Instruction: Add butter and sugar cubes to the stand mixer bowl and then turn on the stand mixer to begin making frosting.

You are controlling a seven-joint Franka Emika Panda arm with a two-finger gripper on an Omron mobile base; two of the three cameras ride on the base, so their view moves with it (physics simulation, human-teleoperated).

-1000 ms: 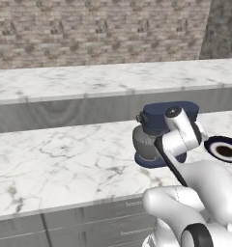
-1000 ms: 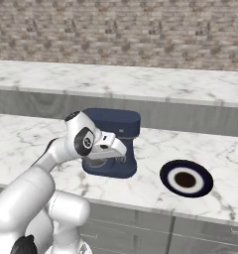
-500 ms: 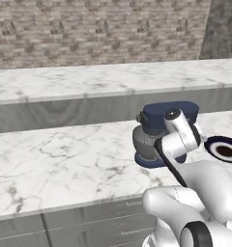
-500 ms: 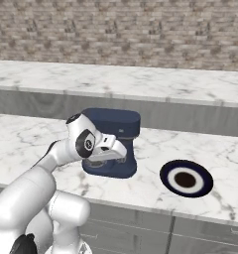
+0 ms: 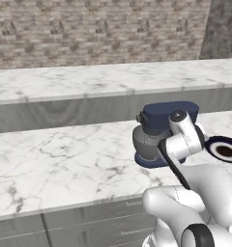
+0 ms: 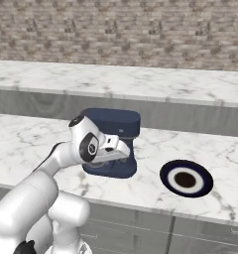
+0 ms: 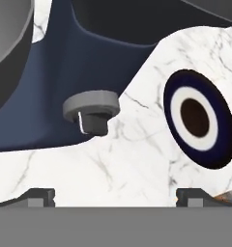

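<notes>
Hovering beside the stand mixer, the gripper stands wide open and holds nothing, its fingertips spread apart at the bottom of the hand view. The navy mixer sits on the near marble counter, with the grey stand mixer bowl at its left end and a dark-blue-and-white plate well to its right. A small grey knob on the mixer's side lies ahead of the fingers. The step in hand looks like reaching for that knob, though whether butter or sugar is in the bowl cannot be told. To do it well, the arm should centre the knob between the fingers before closing.
</notes>
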